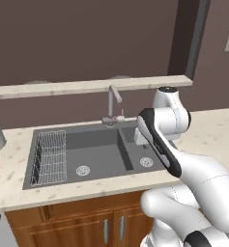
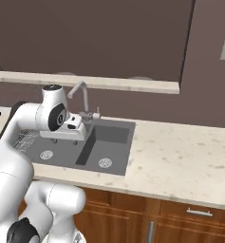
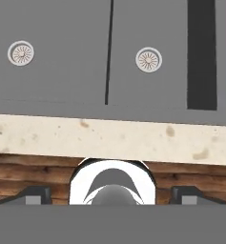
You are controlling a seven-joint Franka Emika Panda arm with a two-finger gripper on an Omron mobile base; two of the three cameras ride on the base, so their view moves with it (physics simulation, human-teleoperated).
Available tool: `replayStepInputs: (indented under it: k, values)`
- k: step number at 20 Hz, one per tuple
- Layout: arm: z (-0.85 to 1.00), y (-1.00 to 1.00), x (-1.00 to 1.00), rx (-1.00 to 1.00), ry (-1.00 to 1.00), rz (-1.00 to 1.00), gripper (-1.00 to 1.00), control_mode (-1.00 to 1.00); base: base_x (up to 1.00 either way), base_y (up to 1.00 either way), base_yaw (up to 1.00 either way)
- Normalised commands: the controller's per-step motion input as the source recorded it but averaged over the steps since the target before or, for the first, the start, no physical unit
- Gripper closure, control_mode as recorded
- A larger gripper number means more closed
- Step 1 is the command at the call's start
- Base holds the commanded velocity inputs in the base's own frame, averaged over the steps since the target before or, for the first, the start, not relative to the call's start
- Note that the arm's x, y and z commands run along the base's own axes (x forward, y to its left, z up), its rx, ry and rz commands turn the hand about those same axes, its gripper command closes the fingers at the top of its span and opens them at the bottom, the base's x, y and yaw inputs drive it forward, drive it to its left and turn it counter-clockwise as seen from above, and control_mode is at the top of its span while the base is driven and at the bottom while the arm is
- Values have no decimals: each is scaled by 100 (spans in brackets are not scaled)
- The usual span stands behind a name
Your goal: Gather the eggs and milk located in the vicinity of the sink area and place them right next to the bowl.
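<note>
Sink (image 1: 94,152) long axis runs along the counter (image 1: 212,130), faucet (image 1: 113,103) behind.

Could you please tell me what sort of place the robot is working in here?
It looks like a home kitchen, rendered in simulation. A dark grey double-basin sink with a curved faucet is set into a speckled beige counter, with wooden cabinet doors underneath.

My arm's folded up pretty tight right now: elbow bent hard, forearm angled up, wrist curled over so the hand faces straight down. My gripper (image 3: 112,194) hangs high up, nothing between the fingers. The two dark fingertips (image 3: 35,194) sit far apart at the bottom of the hand view, so the jaws are spread wide.
</note>
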Motion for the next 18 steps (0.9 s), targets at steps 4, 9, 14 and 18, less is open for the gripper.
replayStepInputs:
  k: [4,9,14,18]
  values:
    - [0,0,0,0,0,0,-100,100,0,-75,0]
    - [0,0,0,0,0,0,-100,100,2,-82,0]
    - [0,0,0,0,0,0,-100,100,0,-90,0]
    - [0,0,0,0,0,0,-100,100,3,-91,0]
